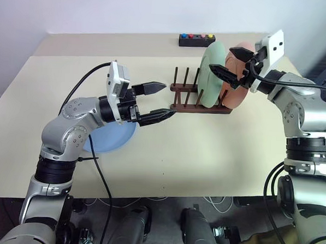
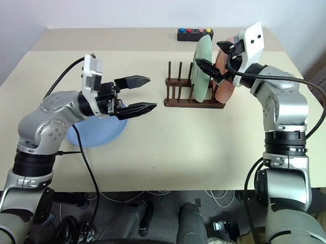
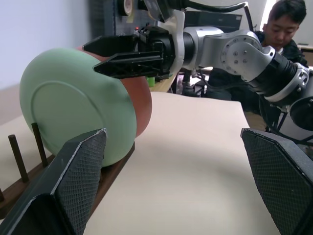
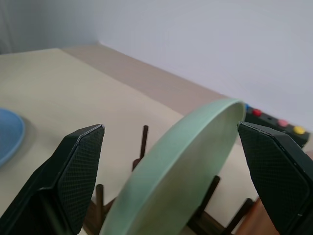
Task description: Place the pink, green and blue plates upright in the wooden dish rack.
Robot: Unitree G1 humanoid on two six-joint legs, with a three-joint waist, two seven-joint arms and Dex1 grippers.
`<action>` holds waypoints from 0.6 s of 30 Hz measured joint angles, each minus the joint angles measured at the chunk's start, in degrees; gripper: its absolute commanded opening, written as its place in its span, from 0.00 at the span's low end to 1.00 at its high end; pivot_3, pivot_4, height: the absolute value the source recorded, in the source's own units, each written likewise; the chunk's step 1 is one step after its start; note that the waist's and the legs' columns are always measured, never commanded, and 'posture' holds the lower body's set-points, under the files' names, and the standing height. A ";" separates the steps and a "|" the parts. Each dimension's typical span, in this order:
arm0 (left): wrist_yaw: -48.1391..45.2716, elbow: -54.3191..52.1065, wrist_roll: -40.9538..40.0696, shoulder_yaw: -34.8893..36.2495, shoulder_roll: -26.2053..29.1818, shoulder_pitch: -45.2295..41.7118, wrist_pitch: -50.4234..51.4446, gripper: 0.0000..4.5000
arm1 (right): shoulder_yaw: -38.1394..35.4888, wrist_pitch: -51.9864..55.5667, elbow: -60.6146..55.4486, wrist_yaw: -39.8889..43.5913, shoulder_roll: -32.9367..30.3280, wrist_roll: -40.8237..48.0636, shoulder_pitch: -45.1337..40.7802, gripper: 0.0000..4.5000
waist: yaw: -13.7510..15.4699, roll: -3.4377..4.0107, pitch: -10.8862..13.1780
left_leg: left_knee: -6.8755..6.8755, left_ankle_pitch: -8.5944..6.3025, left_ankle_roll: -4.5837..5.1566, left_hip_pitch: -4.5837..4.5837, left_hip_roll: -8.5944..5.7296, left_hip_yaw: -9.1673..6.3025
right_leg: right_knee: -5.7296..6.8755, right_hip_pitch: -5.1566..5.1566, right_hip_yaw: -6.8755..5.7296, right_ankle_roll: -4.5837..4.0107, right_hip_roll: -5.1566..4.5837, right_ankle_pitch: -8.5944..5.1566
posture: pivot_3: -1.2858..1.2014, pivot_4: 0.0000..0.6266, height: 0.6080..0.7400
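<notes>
- Wooden dish rack (image 1: 200,96) — stands near the far edge of the desk (image 1: 216,157), right of centre, just in front of the black button box (image 1: 196,40). Several peg slots on its left end are free.
- Green plate (image 1: 212,74) — upright in the rack, leaning slightly on its pegs. Pink plate (image 1: 239,82) — upright just behind it, at the rack's right end.
- Blue plate (image 2: 97,132) — lies flat on the desk toward the left edge, well apart from the rack, partly hidden under my left arm. By my reading it is the one item left to rack.
- Right gripper (image 1: 227,64) — released, fingers spread wide with the green plate's rim between them but, as far as I can see, not clamped on it.
- Left gripper (image 1: 156,102) — released and empty, pointing toward the rack's free end, hovering above the desk between the blue plate and the rack.
- Step in hand, as I judge it — clear the right gripper straight up and back so neither finger drags the green rim and topples the plates; then bring the left down onto the blue plate's near rim, lift, turn it on edge, and lower it between free pegs.
- A person (image 3: 283,24) sits beyond the desk's right side.
</notes>
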 measured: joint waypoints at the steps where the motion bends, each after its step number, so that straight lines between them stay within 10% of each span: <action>1: -0.01 0.00 0.00 0.00 -0.01 0.00 0.00 1.00 | 0.02 0.13 -0.30 -0.35 -0.32 -0.50 -0.09 0.99 | 0.03 0.00 0.00 | 0.00 0.00 0.00 0.00 0.00 0.00 | 0.00 0.00 0.00 0.00 0.00 0.00 | 0.52 0.24 1.00; 18: 4.29 13.66 7.22 4.50 11.30 -3.51 0.26 1.00 | -13.15 26.08 -26.92 12.62 -6.70 36.90 14.35 0.99 | -0.07 -0.03 0.02 | -0.06 -0.02 0.02 0.00 0.04 -0.08 | -0.04 -0.01 -0.05 -0.01 0.01 0.00 | 0.52 0.24 1.00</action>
